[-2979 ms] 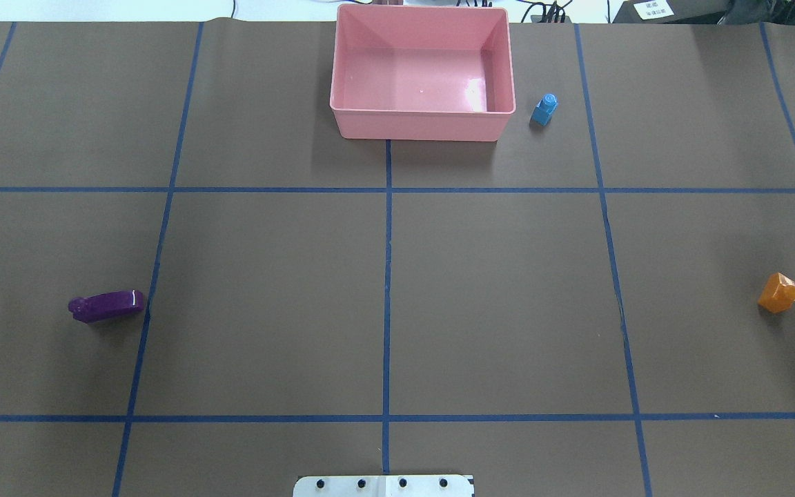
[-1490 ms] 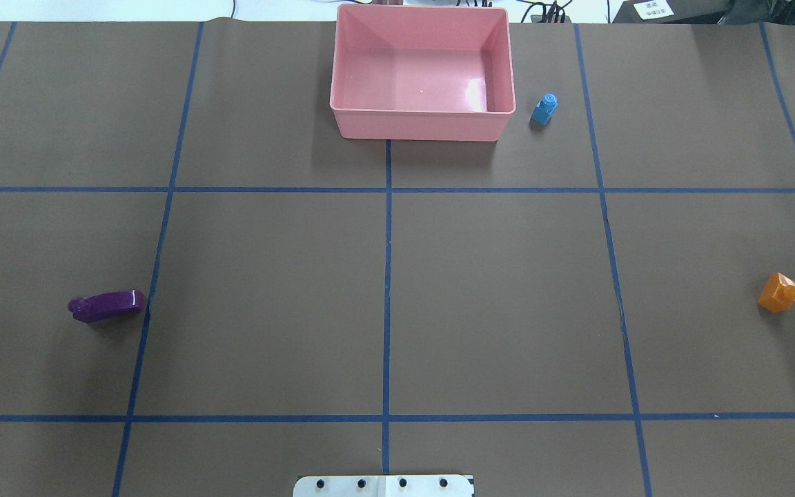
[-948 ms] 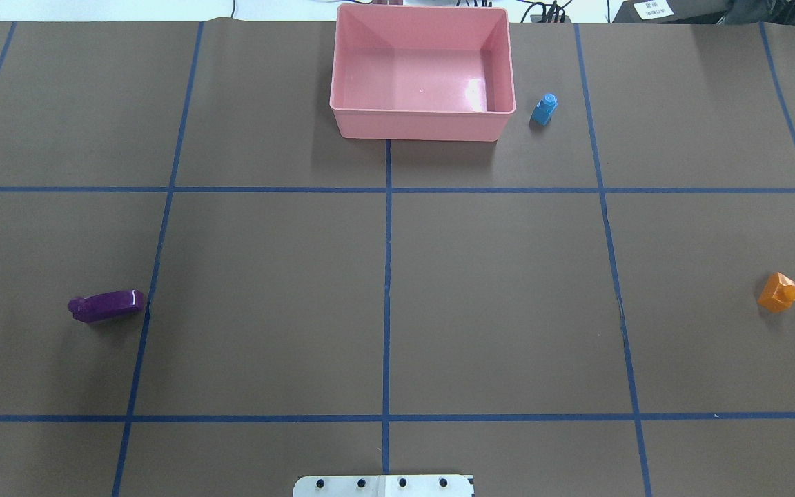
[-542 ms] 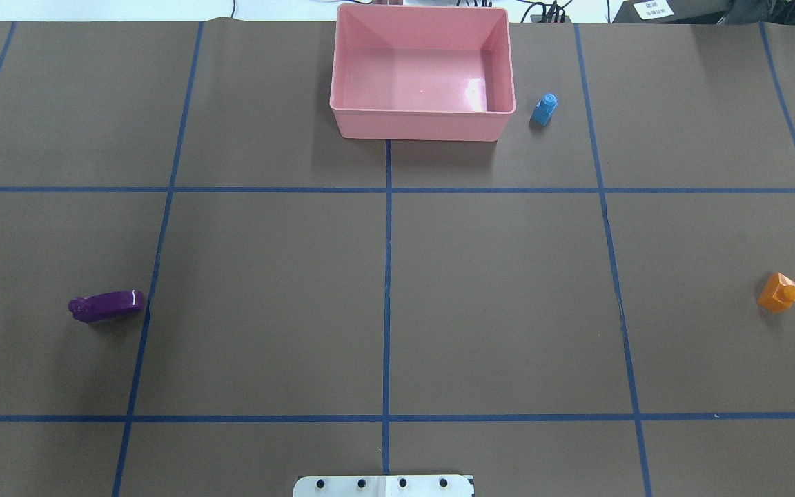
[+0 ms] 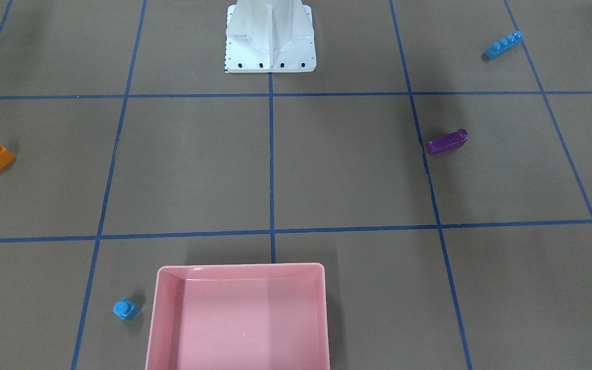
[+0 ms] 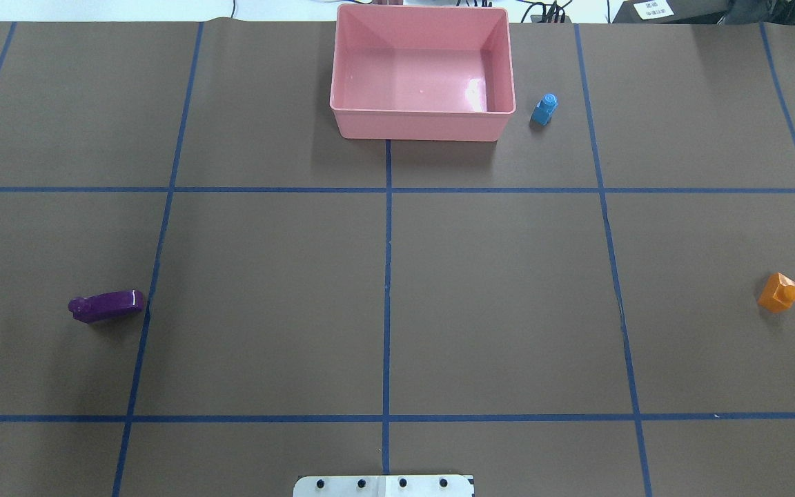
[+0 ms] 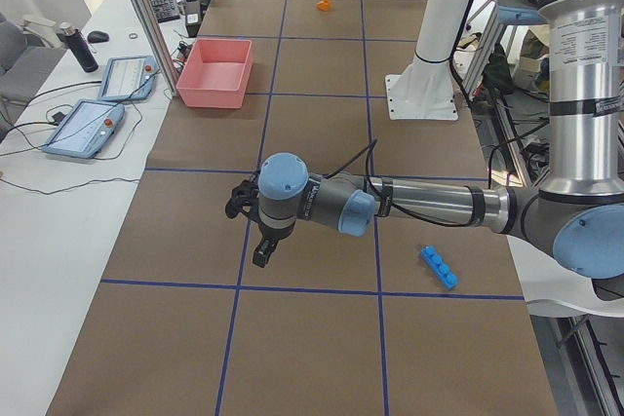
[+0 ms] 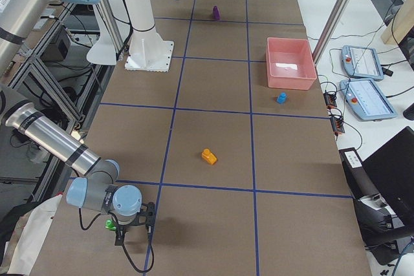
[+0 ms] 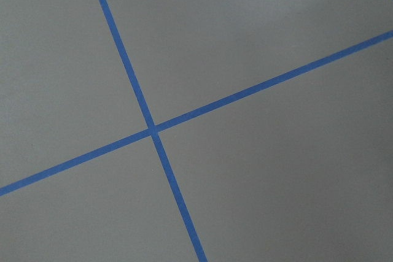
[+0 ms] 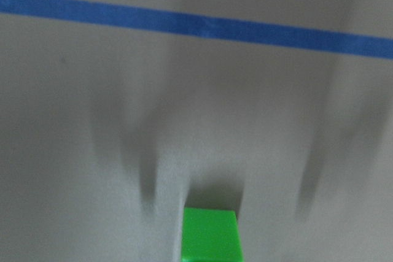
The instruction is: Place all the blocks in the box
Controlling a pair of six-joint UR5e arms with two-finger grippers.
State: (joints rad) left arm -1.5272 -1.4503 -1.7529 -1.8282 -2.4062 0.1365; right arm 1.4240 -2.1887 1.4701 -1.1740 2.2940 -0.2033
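The pink box [image 6: 421, 125] stands at the table's far middle, nothing in it. The tiny blue brick [image 6: 544, 109] stands just right of it. The purple brick [image 6: 106, 305] lies at the left, the orange brick [image 6: 778, 293] at the far right. The long blue brick [image 5: 503, 44] lies near the robot's left side. The green brick [image 10: 210, 234] sits at the bottom of the right wrist view. My right gripper [image 8: 132, 232] hangs close beside the green brick [image 8: 110, 225]. My left gripper [image 7: 261, 252] hovers over bare table. Both are open.
The white base plate [image 6: 384, 485] sits at the table's near middle, with its post [image 5: 270, 31] above it. Blue tape lines [image 9: 153, 130] grid the brown mat. Tablets [image 7: 83, 129] and cables lie beyond the table's far edge.
The bricks and the box have not moved. A faint shadow near the orange brick at the overhead view's right edge has faded.
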